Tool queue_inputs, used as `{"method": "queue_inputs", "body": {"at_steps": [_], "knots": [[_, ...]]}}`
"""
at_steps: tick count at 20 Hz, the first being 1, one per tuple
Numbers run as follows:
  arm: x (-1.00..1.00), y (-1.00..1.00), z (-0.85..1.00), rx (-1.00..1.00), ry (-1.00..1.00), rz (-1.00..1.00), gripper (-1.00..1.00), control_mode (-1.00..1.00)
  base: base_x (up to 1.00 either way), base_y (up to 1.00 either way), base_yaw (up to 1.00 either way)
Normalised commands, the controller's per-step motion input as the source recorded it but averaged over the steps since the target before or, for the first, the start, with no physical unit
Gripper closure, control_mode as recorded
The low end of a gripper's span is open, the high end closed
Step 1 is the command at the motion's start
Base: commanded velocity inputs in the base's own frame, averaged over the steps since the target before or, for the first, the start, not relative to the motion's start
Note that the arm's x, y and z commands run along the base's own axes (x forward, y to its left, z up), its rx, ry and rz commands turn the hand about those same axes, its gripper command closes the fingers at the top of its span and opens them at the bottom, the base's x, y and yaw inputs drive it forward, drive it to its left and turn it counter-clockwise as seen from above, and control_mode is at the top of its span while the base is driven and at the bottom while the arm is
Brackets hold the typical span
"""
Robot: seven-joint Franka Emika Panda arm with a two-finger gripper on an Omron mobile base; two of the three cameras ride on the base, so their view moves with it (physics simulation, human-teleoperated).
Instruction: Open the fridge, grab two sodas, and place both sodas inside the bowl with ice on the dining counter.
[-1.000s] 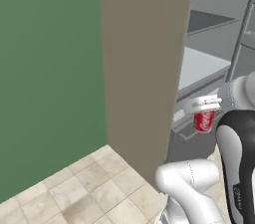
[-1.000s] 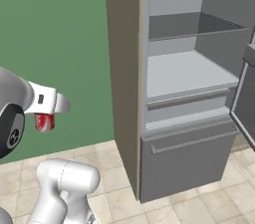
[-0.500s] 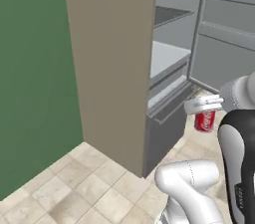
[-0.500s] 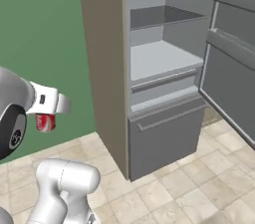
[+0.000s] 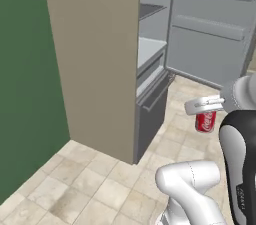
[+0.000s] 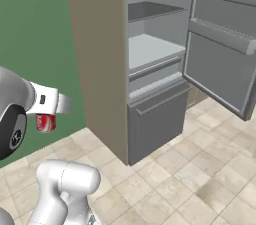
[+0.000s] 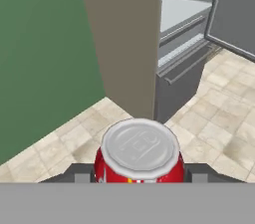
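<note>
My gripper (image 5: 205, 114) is shut on a red soda can (image 5: 205, 121) with white lettering, carried upright above the tiled floor. In the right base view the can (image 6: 45, 123) hangs below the gripper (image 6: 47, 115) at the left. The hand view looks down on the can's silver lid (image 7: 140, 144), with a dark finger (image 7: 199, 172) pressed against each side. The fridge (image 5: 102, 54) stands ahead with its door (image 5: 212, 29) swung wide, showing pale grey shelves (image 6: 150, 49) and a shut lower drawer (image 6: 160, 119). The bowl and the dining counter are out of view.
A green wall (image 5: 25, 79) rises left of the fridge. The open door (image 6: 225, 39) juts out over the beige tiled floor (image 6: 200, 169) on the right. The robot's white base (image 5: 192, 189) sits below the arm.
Both base views have swung, so the fridge has shifted in the picture and its open door shows further in; the camera moved. The can stays in my gripper, in the same spot relative to the arm.
</note>
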Motion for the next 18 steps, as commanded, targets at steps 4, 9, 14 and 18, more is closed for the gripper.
{"method": "queue_inputs", "body": {"at_steps": [4, 9, 14, 18], "knots": [[0.0, 0.0, 0.0, 0.0, 0.0, 0.0, 1.0, 1.0, -0.65, 0.23, -0.49], [0.0, 0.0, 0.0, 0.0, 0.0, 0.0, 1.0, 1.0, -0.65, 0.02, -0.53], [0.0, 0.0, 0.0, 0.0, 0.0, 0.0, 1.0, 1.0, -0.54, -0.29, -0.47], [0.0, 0.0, 0.0, 0.0, 0.0, 0.0, 1.0, 1.0, -0.46, -0.63, -0.4]]}}
